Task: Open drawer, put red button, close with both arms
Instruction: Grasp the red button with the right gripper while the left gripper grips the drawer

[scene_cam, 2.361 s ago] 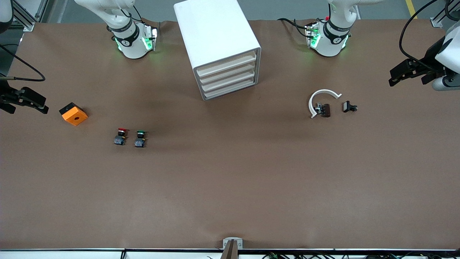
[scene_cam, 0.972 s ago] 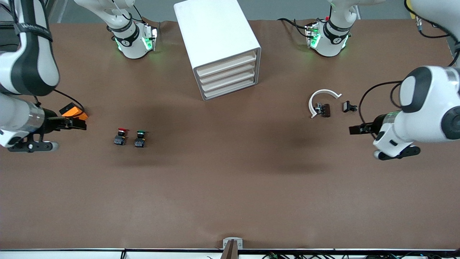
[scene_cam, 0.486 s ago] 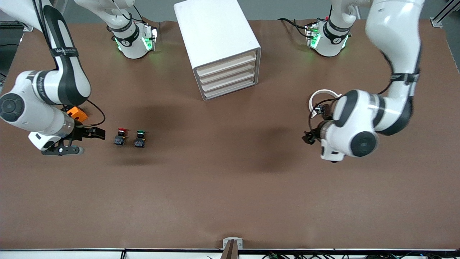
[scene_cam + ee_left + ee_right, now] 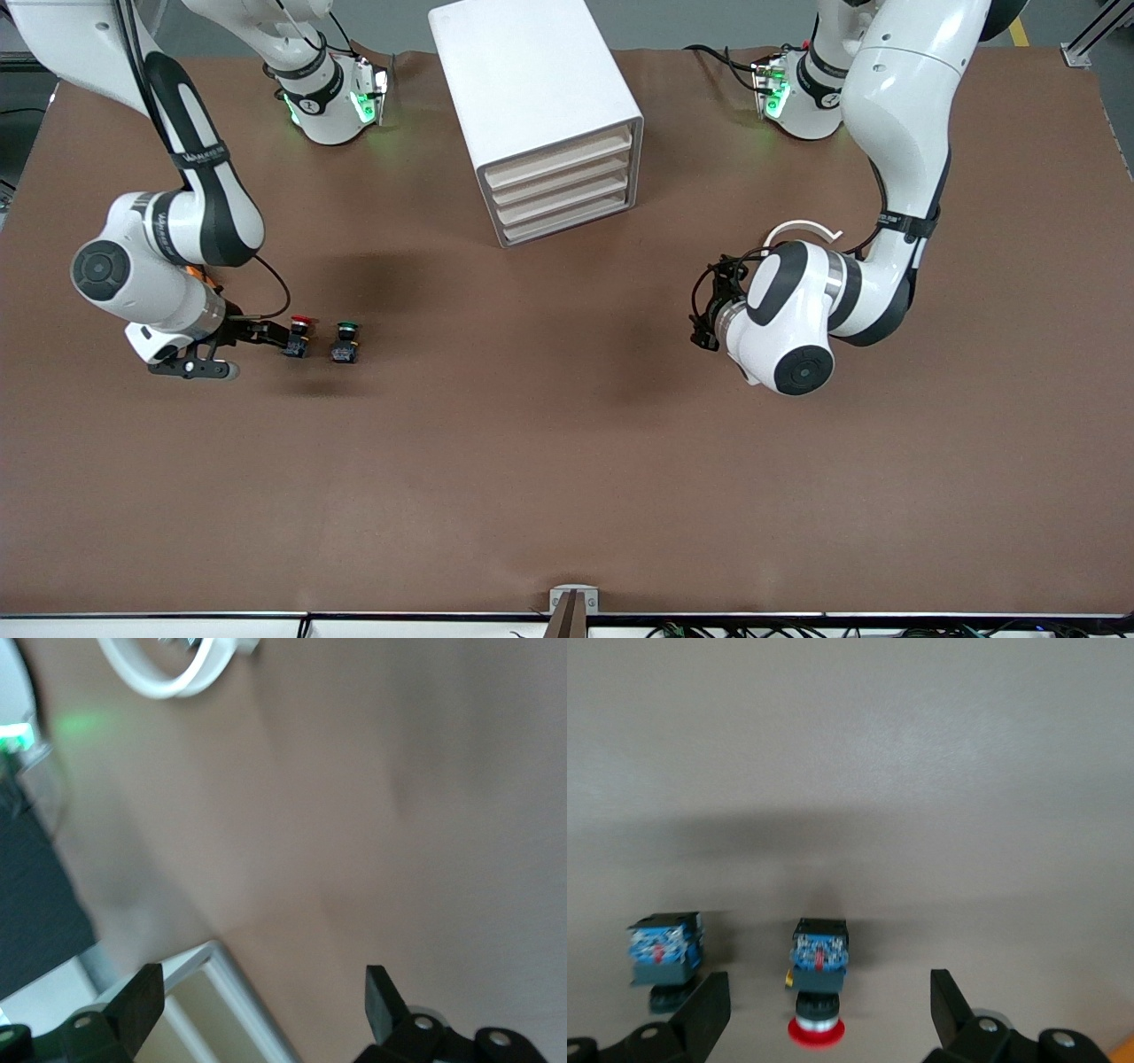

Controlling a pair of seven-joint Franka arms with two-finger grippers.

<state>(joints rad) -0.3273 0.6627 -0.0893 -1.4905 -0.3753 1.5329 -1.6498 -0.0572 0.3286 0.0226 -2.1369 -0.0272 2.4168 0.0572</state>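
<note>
- Grasping comes first on our right side: the right gripper (image 4: 270,334) stands wide open and empty, low over the table, its tips just short of the red button (image 4: 299,336), so we judge the pick to be the step in hand.
- We want the button centred between the fingers (image 4: 709,1010) before closing; in the right wrist view it sits between them, slightly off centre, cap pointing toward the wrist.
- We should squeeze the blocky body rather than the round cap, which looks likelier to slip.
- We must keep clear of the green button (image 4: 345,341), which sits just beside the red one, outside one finger.
- Our left gripper (image 4: 704,312) hangs wide open and empty over bare table, aimed toward the white drawer unit (image 4: 549,115), whose drawers all look shut; a white ring (image 4: 168,669) lies near it.
- The red button lies on its side: red cap, dark neck, blue-grey body with a small red mark.
</note>
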